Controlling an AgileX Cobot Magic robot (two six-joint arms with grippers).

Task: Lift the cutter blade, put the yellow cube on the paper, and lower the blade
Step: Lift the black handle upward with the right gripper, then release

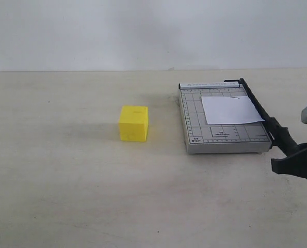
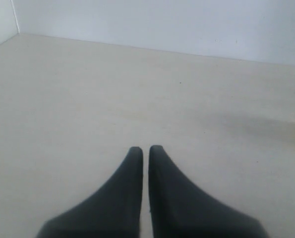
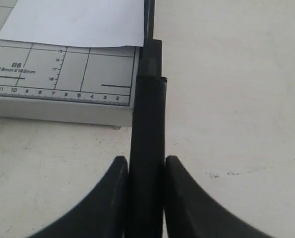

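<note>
Currently, you have one cutter, one yellow cube (image 1: 133,124), one sheet of paper (image 1: 230,110) and two claws in view. The cutter blade (image 1: 258,106) lies down along the right edge of the grey base (image 1: 194,119) as the exterior view shows it. Its thick handle projects past the base's near edge. The right claw (image 3: 146,159) is closed on that handle, one finger on each side. The left claw (image 2: 146,148) is closed on nothing, over the worktop (image 1: 65,181). The paper lies flat on the base, beside the blade. The yellow cube stands on the worktop left of the cutter, apart from it.
</note>
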